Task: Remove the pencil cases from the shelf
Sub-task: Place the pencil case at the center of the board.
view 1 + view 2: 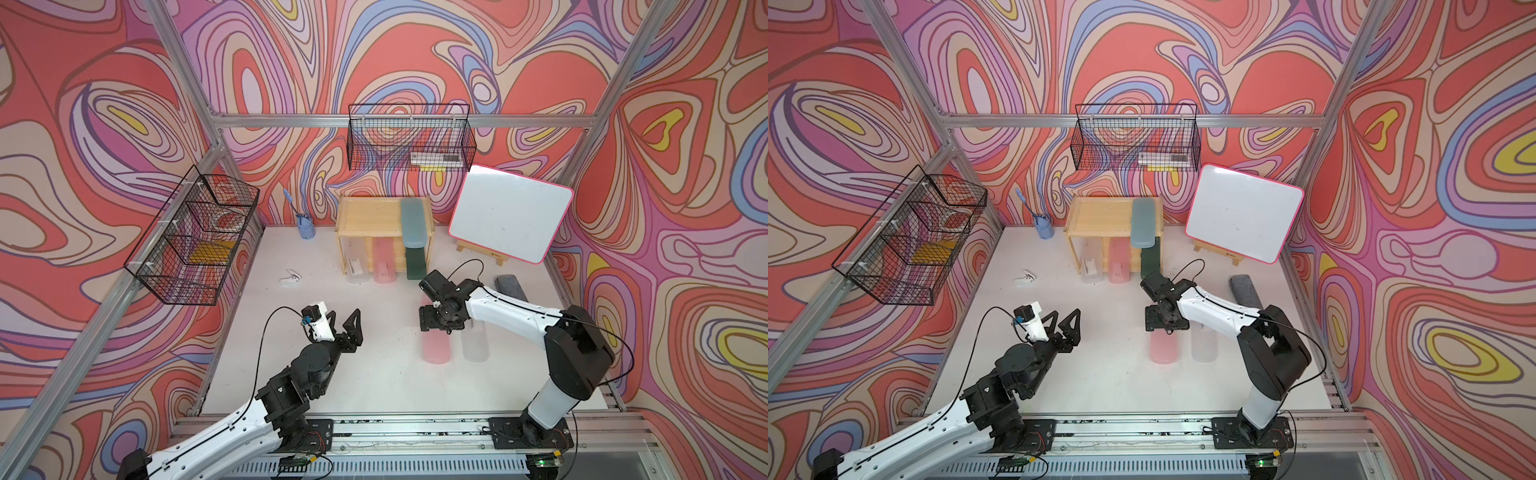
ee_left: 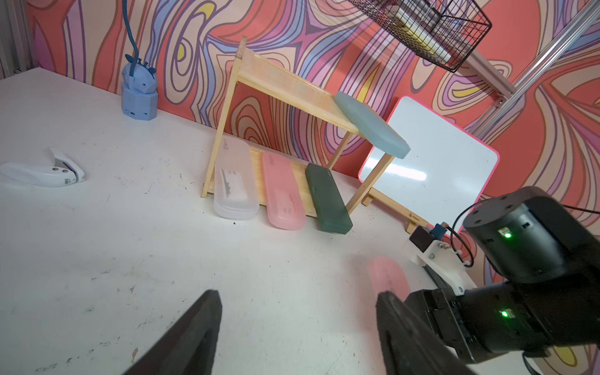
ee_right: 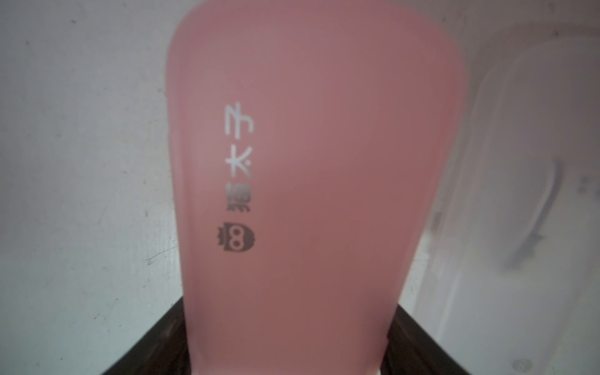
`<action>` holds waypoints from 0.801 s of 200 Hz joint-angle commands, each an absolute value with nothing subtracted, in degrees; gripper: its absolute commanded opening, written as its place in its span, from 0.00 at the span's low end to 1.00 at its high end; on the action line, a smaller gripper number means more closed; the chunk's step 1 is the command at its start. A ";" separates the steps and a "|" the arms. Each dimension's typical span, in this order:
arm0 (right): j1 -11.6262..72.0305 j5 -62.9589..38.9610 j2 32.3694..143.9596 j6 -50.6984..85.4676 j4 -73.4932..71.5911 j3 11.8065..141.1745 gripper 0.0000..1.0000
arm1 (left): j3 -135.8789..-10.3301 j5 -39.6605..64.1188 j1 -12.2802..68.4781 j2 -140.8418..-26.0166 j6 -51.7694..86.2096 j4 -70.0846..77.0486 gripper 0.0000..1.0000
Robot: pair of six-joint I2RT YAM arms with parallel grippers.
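One white table (image 1: 374, 386) carries everything. At its back right a whiteboard (image 1: 511, 212) leans on a small easel. Two wire baskets hang on the walls: the back basket (image 1: 409, 137) and the side basket (image 1: 195, 237) at the left. The shelf (image 1: 365, 212) stands against the back wall, left of the whiteboard.

The left gripper (image 2: 298, 293) hovers over the table's left half, fingers spread wide with nothing between them. The right gripper (image 3: 289, 305) points down at the loose pink case (image 1: 436, 349) near the table's middle. Its jaws are wide, with a finger along each long edge of the case; whether they pinch it cannot be told. Just to the right of that case lies the loose clear case (image 1: 474, 347).

Four cases sit on the shelf. The teal case (image 1: 412, 222) lies on the top tray's right end, poking past the front rim. Below, left to right, are the shelved clear case (image 1: 356, 262), shelved pink case (image 1: 384, 262) and green case (image 1: 416, 262), their front ends out past the lower tray.

A grey block (image 1: 510, 286) lies in front of the whiteboard. A blue holder (image 1: 306, 226) stands left of the shelf, and a white punch (image 1: 291, 279) lies in front of it.
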State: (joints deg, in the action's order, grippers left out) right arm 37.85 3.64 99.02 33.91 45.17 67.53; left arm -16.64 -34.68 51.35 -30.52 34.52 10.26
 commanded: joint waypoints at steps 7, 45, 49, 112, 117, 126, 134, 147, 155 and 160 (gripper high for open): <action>36.27 5.21 102.44 31.52 45.20 70.72 0.66 | -16.00 -34.79 51.46 -30.35 35.68 11.78 0.78; 34.54 4.50 105.76 29.44 45.79 71.11 0.66 | -16.26 -35.32 51.57 -29.23 35.42 10.86 0.79; 34.45 4.41 106.01 29.37 45.90 71.03 0.67 | -16.26 -35.33 51.58 -29.12 35.43 10.81 0.79; 34.19 2.44 106.22 28.89 44.62 69.29 0.87 | -16.82 -34.99 51.56 -29.92 35.74 10.80 0.79; 34.27 2.64 106.10 28.92 44.68 69.34 0.92 | -17.00 -35.01 51.54 -30.26 35.79 10.77 0.80; 34.23 2.88 105.54 29.00 44.65 69.46 0.98 | -18.03 -35.22 51.51 -31.17 36.18 9.73 0.80; 34.21 3.25 105.00 29.00 45.02 69.81 0.98 | -19.65 -35.84 51.51 -32.44 37.29 7.28 0.82; 34.20 3.83 103.95 28.85 46.06 70.70 0.98 | -22.55 -35.84 51.46 -35.04 37.50 4.21 0.84; 34.27 4.39 102.89 28.85 46.93 71.40 0.98 | -24.36 -35.53 51.46 -36.74 37.94 2.92 0.85; 34.24 4.70 102.01 28.87 47.51 71.83 0.98 | -25.22 -35.18 51.46 -37.71 38.16 2.67 0.85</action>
State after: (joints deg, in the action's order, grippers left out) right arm 34.41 3.16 105.82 29.12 45.76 69.89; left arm -19.77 -34.92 51.35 -34.33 36.56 6.92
